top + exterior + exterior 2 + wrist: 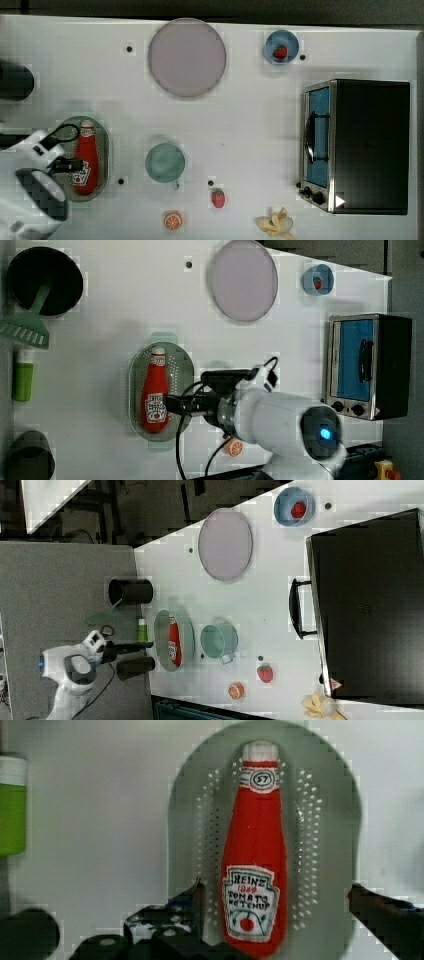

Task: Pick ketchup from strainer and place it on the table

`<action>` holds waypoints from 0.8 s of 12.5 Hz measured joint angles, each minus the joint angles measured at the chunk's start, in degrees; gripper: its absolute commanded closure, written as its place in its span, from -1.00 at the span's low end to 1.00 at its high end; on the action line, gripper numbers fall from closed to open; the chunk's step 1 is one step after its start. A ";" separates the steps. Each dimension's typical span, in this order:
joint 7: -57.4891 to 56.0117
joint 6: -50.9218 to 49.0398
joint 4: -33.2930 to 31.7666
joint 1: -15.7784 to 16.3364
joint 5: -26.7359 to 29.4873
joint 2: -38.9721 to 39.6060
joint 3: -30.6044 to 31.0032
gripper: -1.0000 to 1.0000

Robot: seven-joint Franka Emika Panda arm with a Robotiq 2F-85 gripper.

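The ketchup [255, 855] lies flat in the strainer [330, 820]. The gripper [275, 900], spread wide, straddles its labelled end, likely lining up to grasp.

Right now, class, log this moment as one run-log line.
stage: approach | pincer: open, straddling the ketchup, not gripping | ketchup: lying in strainer | table: ketchup not placed yet

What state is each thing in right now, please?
Ketchup: lying flat in the strainer, not gripped.
Strainer: on the table, holding the ketchup.
Gripper: open, fingers either side of the ketchup.
Oven: door shut.
Cup: upright, empty.
Bowl: holds a strawberry.
Plate: empty.
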 measured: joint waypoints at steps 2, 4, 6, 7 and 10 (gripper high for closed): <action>2.32 5.74 -2.46 -0.20 -2.82 5.12 -0.67 -1.00; 4.83 8.90 -3.58 -0.44 -4.51 10.98 -0.98 -1.00; 6.43 11.33 -3.58 -0.33 -5.83 15.47 -1.79 -1.00; 6.86 12.00 -3.47 -0.18 -6.22 16.72 -2.32 -1.00; 8.44 14.07 -3.25 -0.14 -6.83 18.03 -2.29 -1.00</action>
